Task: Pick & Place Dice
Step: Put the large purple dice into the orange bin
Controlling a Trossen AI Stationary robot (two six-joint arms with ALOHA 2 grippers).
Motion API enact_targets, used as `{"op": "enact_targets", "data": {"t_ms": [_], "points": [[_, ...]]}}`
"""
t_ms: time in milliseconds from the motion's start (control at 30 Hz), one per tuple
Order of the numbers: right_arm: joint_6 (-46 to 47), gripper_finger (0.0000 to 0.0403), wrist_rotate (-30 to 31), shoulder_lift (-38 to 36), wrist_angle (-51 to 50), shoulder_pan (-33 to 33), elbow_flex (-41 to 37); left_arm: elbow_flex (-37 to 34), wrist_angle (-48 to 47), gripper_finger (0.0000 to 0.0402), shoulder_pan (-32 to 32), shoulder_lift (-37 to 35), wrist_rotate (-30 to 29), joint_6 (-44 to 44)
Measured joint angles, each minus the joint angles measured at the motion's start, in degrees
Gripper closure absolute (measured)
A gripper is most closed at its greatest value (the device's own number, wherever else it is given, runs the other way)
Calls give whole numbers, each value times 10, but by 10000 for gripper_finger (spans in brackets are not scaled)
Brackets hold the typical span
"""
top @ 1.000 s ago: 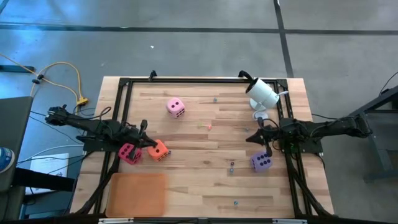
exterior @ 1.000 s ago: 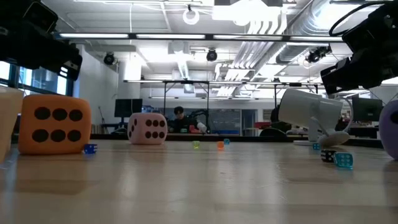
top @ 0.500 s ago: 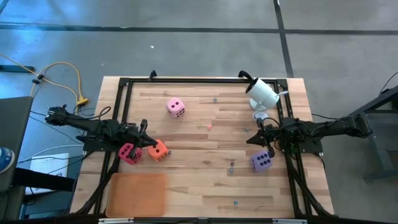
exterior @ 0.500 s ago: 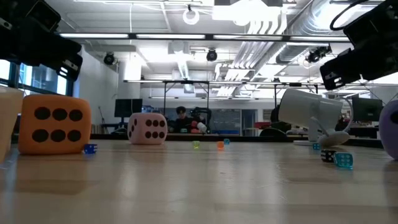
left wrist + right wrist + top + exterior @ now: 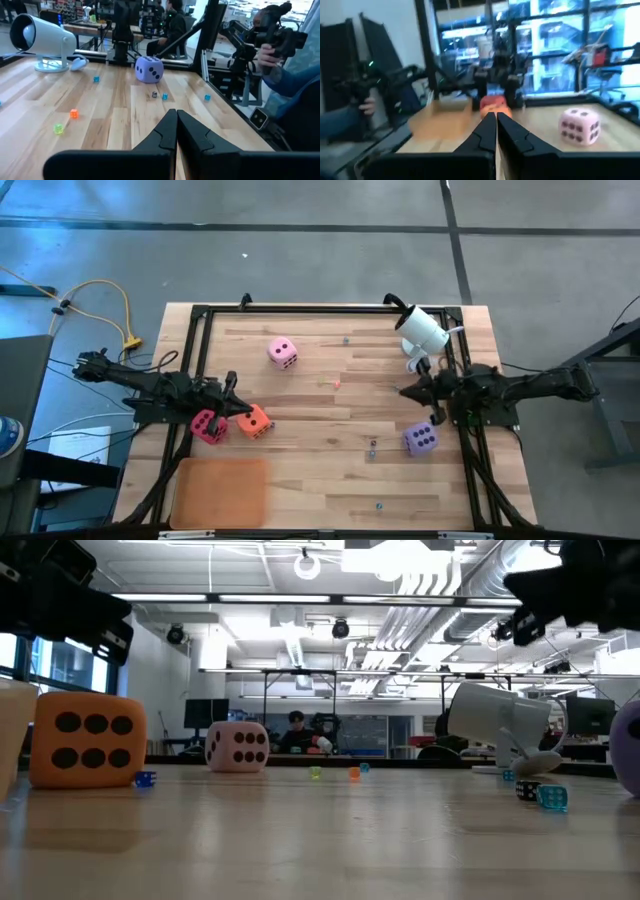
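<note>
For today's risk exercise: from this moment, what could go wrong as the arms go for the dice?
1. The magenta die and orange die sit close together by the left gripper; grasping one may knock the other.
2. Tiny dice lie scattered on the table and could catch under a die or finger.
3. The right gripper, shut, must open before reaching the purple die.
</note>
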Motion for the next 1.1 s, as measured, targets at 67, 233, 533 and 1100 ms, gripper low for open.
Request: {"op": "enact_targets", "data": {"t_ms": [67, 233, 533, 1100], "points": [[-20, 401, -7, 0, 10, 0, 23, 0, 9, 401, 0, 0, -3, 0], [-23, 385, -7, 7, -55, 0, 98, 0, 38, 401, 0, 0, -15, 0], [22, 240, 27, 56, -291, 0, 270, 0, 64, 401, 0, 0, -15, 0], [53, 10, -20, 137, -309, 0, 371, 0, 65, 401, 0, 0, -15, 0]]}}
